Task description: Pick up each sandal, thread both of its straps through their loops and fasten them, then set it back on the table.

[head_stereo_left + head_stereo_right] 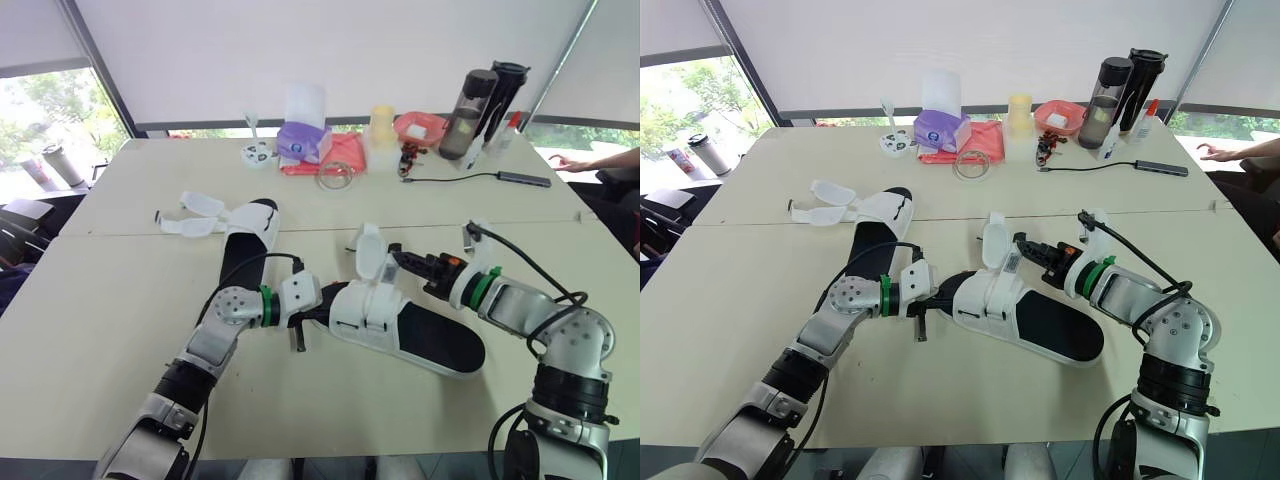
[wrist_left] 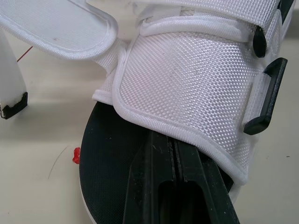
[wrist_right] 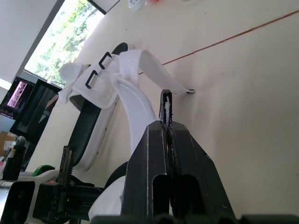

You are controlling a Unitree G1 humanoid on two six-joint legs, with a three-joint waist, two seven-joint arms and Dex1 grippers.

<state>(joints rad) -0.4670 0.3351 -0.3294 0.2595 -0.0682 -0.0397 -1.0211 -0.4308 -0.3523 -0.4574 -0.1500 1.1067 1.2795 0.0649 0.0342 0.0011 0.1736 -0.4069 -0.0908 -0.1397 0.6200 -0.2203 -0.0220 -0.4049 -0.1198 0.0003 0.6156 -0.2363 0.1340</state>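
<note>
Beige table (image 1: 100,330), window blinds (image 1: 350,50) behind; left claw (image 1: 318,312) grips sandal (image 1: 440,340), right claw (image 1: 398,260) pinches strap (image 1: 368,250).

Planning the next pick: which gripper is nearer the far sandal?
Left. The left gripper grips the near sandal at its end, close beside the far sandal; the right gripper pinches its raised strap, farther off.

Daylight is pouring in through the windows (image 1: 40,110) far beyond the left gripper (image 1: 318,314) and right gripper (image 1: 398,258), bleaching the greenery outside. The drawn blind (image 1: 330,50) is glowing evenly. The bench (image 1: 100,300) is sitting brightly lit, with only soft, faint shadows pooling just beneath each gripper.
</note>
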